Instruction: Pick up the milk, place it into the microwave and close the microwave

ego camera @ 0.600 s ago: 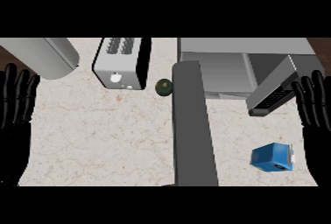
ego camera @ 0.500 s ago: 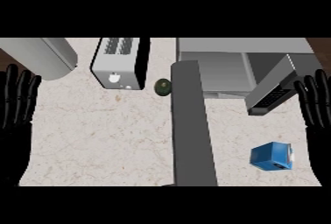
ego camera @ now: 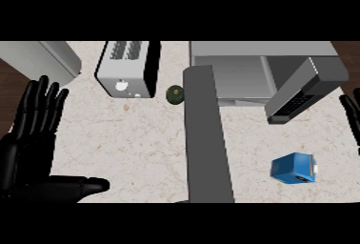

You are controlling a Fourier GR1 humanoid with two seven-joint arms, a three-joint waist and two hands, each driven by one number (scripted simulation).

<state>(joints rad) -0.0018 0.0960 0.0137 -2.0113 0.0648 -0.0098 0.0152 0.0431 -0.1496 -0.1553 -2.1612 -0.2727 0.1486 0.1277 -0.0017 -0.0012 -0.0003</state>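
The milk [ego camera: 294, 167] is a small blue carton standing on the counter at the lower right, with nothing touching it. The grey microwave [ego camera: 239, 71] sits at the back right. Its door [ego camera: 207, 143] stands open, reaching as a long grey slab toward me across the middle of the counter. Its control panel [ego camera: 302, 93] with dark buttons juts out at the right. My left hand [ego camera: 32, 143] is open at the left edge, fingers straight up and thumb out sideways. Only straight fingers of my right hand [ego camera: 351, 114] show at the right edge, above the milk and apart from it.
A silver toaster [ego camera: 126, 69] stands at the back, left of the microwave. A small dark green fruit [ego camera: 174, 94] lies between the toaster and the door. A grey cylinder [ego camera: 42, 59] fills the back left corner. Speckled counter [ego camera: 141, 138] lies between my left hand and the door.
My left hand has come further into view, rightward over the counter's left part. My right hand has slid toward the right edge and shows less. The milk and the door have not moved.
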